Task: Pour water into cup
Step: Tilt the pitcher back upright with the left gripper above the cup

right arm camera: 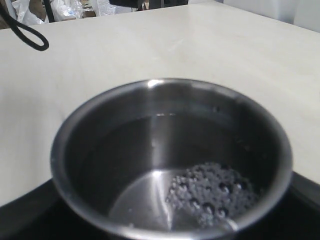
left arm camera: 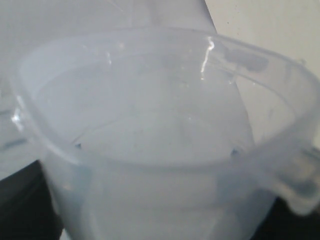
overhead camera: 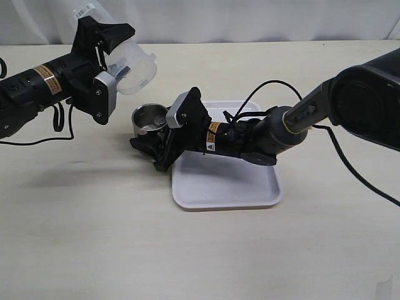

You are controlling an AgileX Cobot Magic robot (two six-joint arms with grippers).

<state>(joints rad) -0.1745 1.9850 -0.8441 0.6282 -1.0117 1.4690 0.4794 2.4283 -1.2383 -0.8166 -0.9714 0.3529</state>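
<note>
The cup [overhead camera: 149, 119] is a small shiny steel cylinder held just left of the tray, and my right gripper [overhead camera: 164, 131] is shut on its sides. In the right wrist view the cup [right arm camera: 150, 135] fills the lower middle of the frame, holding water [right arm camera: 145, 200] with a patch of bubbles [right arm camera: 212, 192]. My left gripper [overhead camera: 112, 62] is shut on a translucent plastic container [overhead camera: 134, 65], which tilts with its open mouth down and to the right, up and to the left of the cup. The container [left arm camera: 150, 125] takes up the whole left wrist view. No stream of water shows between container and cup.
A white tray [overhead camera: 231, 187] lies on the beige table [overhead camera: 94, 237] under my right arm [overhead camera: 269, 131]. Black cables [overhead camera: 262, 94] loop over the tray's far edge, and another [overhead camera: 62, 119] hangs from the left arm.
</note>
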